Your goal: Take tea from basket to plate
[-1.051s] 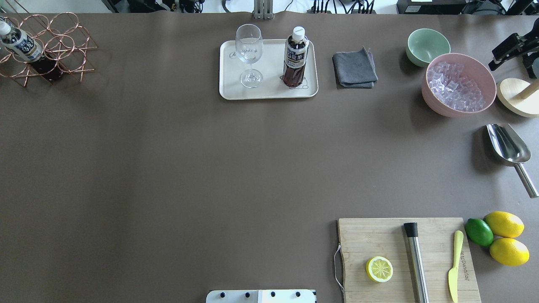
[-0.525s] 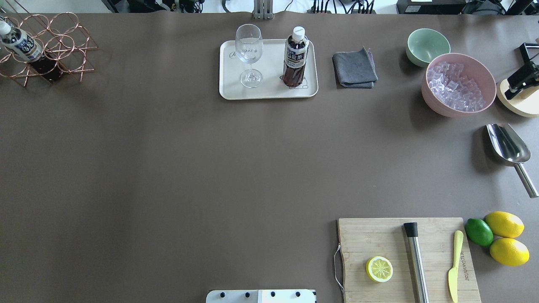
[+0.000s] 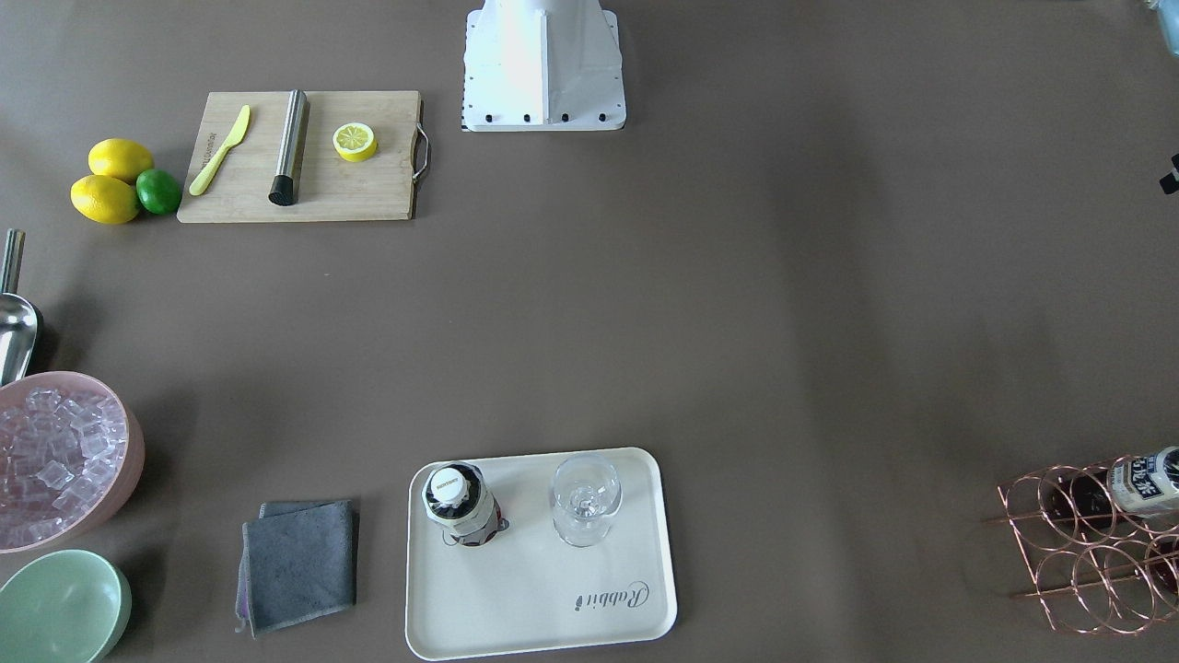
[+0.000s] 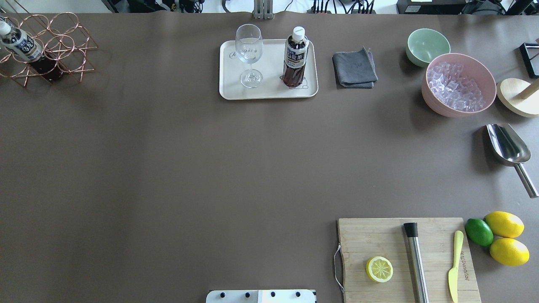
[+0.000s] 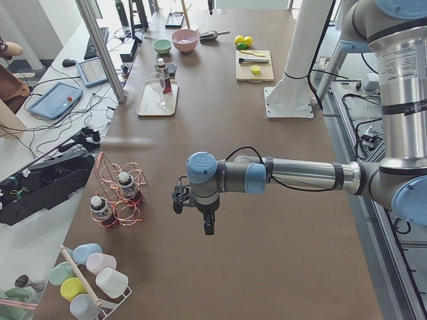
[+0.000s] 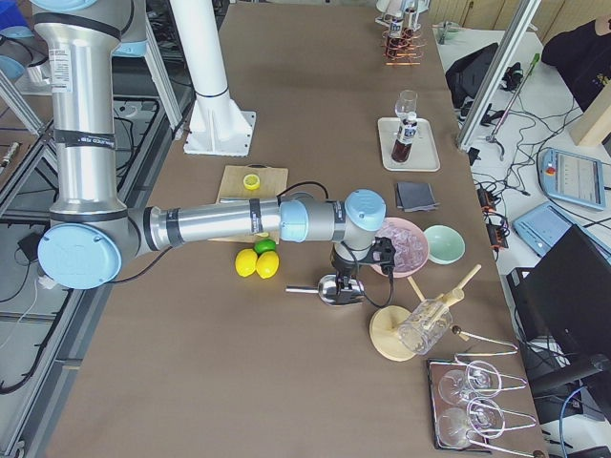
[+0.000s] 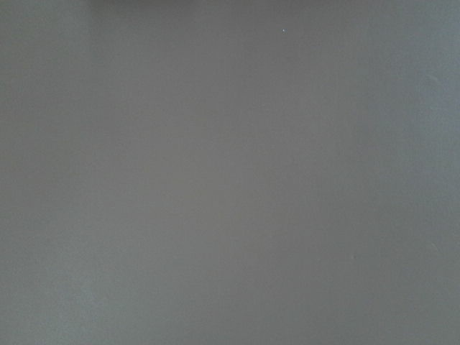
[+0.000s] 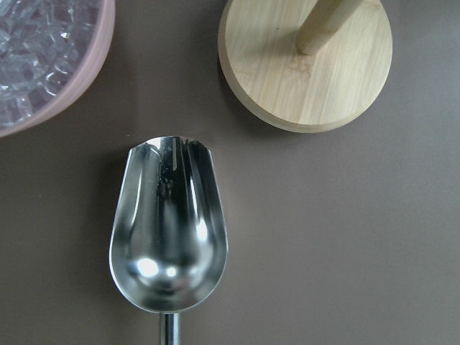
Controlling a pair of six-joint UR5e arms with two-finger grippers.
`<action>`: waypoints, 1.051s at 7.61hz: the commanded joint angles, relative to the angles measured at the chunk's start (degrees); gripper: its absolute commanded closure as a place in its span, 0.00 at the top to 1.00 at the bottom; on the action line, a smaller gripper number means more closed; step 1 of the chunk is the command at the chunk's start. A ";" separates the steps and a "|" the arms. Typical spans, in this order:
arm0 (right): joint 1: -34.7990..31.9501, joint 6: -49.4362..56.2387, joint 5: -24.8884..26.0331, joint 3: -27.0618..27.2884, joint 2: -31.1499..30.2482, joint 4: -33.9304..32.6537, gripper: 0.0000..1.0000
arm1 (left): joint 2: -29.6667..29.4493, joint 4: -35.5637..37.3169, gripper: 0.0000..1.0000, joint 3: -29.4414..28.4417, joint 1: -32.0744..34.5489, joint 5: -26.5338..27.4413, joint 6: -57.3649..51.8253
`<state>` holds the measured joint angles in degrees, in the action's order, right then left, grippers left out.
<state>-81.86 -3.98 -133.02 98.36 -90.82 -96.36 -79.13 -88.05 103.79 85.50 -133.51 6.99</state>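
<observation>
- tea (image 4: 295, 57): upright on plate (image 4: 273, 86), upper centre, beside glass (image 4: 249, 46).
- basket (image 4: 63, 42): upper left, spare bottles (image 4: 19, 44) inside.
- left fingers (image 5: 209, 225) over desk (image 4: 168, 168), right fingers (image 6: 345, 277) over scoop (image 8: 169, 237): spread cannot be told.
- Step judged complete; keep fingers clear of plate lest tea topples.

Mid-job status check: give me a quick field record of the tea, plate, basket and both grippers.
tea: upright on the plate, beside the wine glass
basket: far left corner of the table, two spare bottles in its rings
left gripper: over bare table near the basket; open or shut unclear
right gripper: above the scoop; open or shut unclear
task: looks done
</observation>
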 commanded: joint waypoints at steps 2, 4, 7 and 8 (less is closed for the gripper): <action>-7.34 10.57 1.26 -7.48 0.74 2.76 1.00 | -2.35 -0.37 0.99 0.35 0.02 -0.25 0.21; -7.53 10.57 2.76 -7.39 1.00 2.84 1.00 | -1.99 -0.37 0.99 -1.91 0.02 0.10 0.04; -8.06 10.40 3.03 -7.57 0.91 2.93 1.00 | -2.52 -0.37 0.99 -2.10 0.02 0.01 0.21; -8.32 10.48 4.08 -7.57 1.00 2.93 1.00 | -2.26 -0.37 0.99 -2.19 0.02 0.10 0.13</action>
<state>-89.83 6.51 -130.11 90.82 -89.86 -93.44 -81.64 -88.43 101.81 85.52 -133.48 7.14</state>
